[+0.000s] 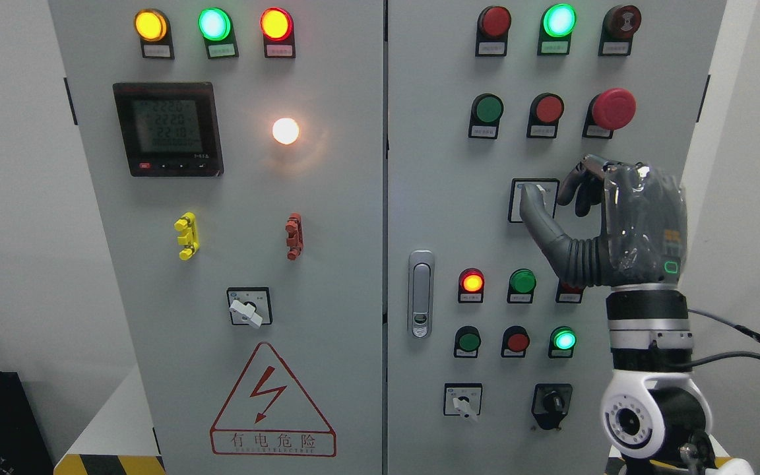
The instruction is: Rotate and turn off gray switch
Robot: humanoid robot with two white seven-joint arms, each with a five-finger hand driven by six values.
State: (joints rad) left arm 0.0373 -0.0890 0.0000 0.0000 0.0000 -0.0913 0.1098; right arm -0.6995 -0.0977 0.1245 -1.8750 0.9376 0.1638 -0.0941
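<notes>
The gray switch (533,198) on the right cabinet door (433,198) is behind the thumb of the right hand (607,218), the fingers (574,191) apart from it to the right.

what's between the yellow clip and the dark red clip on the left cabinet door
In the head view, the stretch between the yellow plastic clip and the dark red plastic clip is bare grey door panel; nothing is mounted there.
</notes>
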